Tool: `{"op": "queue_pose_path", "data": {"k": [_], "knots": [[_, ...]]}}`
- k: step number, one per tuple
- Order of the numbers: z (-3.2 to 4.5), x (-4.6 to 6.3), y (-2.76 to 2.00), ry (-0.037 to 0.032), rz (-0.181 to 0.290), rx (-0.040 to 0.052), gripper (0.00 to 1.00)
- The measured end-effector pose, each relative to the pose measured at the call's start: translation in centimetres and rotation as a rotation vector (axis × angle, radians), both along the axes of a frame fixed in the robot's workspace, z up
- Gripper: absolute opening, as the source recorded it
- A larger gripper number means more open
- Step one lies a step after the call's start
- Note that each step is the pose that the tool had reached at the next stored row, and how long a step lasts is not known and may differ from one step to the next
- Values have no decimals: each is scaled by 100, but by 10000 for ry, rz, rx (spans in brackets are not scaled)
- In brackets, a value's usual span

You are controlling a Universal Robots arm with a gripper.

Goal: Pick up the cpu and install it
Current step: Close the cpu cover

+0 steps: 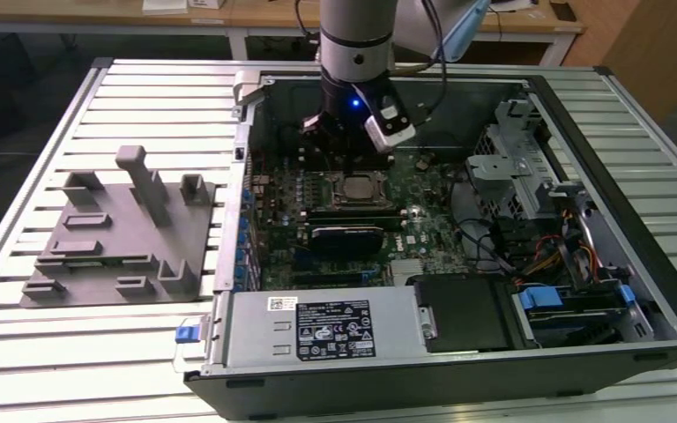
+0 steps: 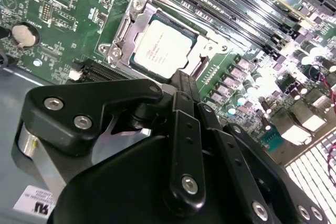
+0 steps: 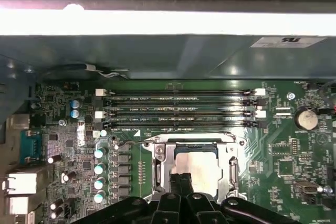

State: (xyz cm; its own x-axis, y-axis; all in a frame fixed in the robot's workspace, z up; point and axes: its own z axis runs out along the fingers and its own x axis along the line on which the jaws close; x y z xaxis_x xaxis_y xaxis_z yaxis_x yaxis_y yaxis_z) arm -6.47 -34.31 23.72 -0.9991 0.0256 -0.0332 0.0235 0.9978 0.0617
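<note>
cpu [image 2: 163, 48] sits flat in the socket [image 2: 122, 31] on the motherboard [image 1: 427, 225], pale top up, seated square inside the metal frame. In the exterior view it's around mid-board, toward the far edge of the case [image 1: 574, 115].

gripper [image 2: 181, 77] is right over it: fingers pressed together into one narrow black tip, pinching nothing. In both wrist views the tip overlaps one edge of the cpu [image 3: 198, 162]; can't tell if it touches the lid or hangs just above.

RAM slots [image 3: 178, 109] run parallel just beside the socket, all four unfilled. Coin battery [image 3: 306, 119] is near one board edge, well apart from the socket.

Case lies on its side, open, on the slatted table [image 1: 33, 339]. Grey tray [image 1: 115, 238] is on the table just beside the case, on the exterior view's left.
</note>
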Motion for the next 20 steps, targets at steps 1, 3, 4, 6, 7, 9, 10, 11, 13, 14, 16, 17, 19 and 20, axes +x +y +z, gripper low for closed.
{"op": "queue_pose_path", "data": {"k": [1,3,4,6,7,9,10,11,13,14,16,17,19,20], "knots": [[7,0,0,-2,0,0,11],[6,0,0,-4,0,-6,11],[7,0,0,-4,0,-7,11],[8,2,0,-2,0,-11,11],[8,15,1,-1,-1,-18,11],[8,61,0,0,-1,-34,11],[7,89,0,3,-1,-42,11],[7,118,0,6,-1,-51,11],[8,174,0,15,0,-79,11],[7,201,0,19,0,-101,11],[7,228,-2,22,0,-165,11],[7,231,-5,23,0,-186,11],[7,231,-12,24,-1,-196,11],[6,232,-16,23,0,-196,11]]}}
